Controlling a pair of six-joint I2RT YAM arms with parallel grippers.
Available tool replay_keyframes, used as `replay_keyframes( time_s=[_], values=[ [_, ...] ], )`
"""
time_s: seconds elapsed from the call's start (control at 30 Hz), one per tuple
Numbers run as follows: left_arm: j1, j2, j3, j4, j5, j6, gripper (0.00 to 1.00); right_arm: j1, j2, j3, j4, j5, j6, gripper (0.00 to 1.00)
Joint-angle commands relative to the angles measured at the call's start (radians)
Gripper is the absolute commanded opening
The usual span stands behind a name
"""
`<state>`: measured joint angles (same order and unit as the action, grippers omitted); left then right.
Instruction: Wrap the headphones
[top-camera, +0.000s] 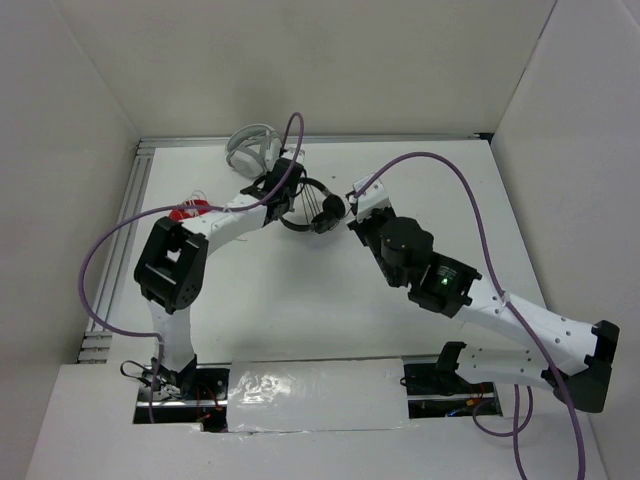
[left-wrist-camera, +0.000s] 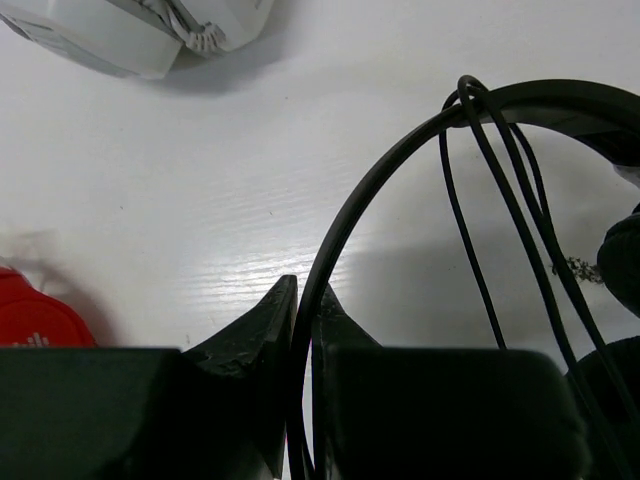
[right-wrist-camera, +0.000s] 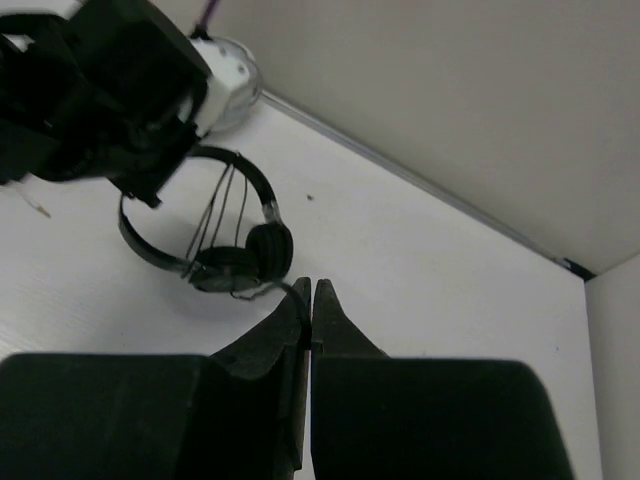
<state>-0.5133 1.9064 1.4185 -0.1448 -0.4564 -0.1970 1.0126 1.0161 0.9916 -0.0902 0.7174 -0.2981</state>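
Two arms reach in over the white worktop (top-camera: 300, 310) toward its far middle: the left arm (top-camera: 175, 265) slants up from the near left, and the right arm (top-camera: 440, 278) bends in from the near right. Their wrists end just short of each other.

The left tool (left-wrist-camera: 305, 300) is closed on the thin black headband (left-wrist-camera: 375, 172), which passes between the two fingers and arches up and to the right in the left wrist view. The right tool (right-wrist-camera: 308, 290) has its fingers pressed together, and a thin dark strand coming from the ear pads runs into the seam between them, so it appears to pinch the cable.

The headphones (top-camera: 325, 213) are at the far middle of the worktop, between the two tools, with the headband toward the left tool and the two round ear pads (right-wrist-camera: 255, 248) side by side toward the right tool. Whether the pads rest on the worktop or hang just above it cannot be told.

The white/grey headphones (top-camera: 250, 145) lie against the far edge, just behind the left tool. The red headphones (top-camera: 188, 210) sit to the left, partly hidden under the left arm.

Several loops of the cable (left-wrist-camera: 462, 250) hang across the headband, draped over its top and running down toward the ear pads.
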Motion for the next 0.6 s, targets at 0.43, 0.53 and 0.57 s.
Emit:
replay_keyframes(
  time_s=[0.43,0.53,0.57],
  values=[
    [0.067,0.209,0.439,-0.456,0.102,-0.461,0.0,0.035,-0.091,0.133,-0.037,-0.332,-0.018,0.0],
    [0.111,0.276,0.563,-0.527,0.125,-0.507,0.0,0.043,-0.1,0.14,-0.052,-0.329,0.0,0.0],
    [0.134,0.279,0.591,-0.53,0.145,-0.521,0.0,0.047,-0.106,0.142,-0.054,-0.325,0.007,0.0]
  ],
)
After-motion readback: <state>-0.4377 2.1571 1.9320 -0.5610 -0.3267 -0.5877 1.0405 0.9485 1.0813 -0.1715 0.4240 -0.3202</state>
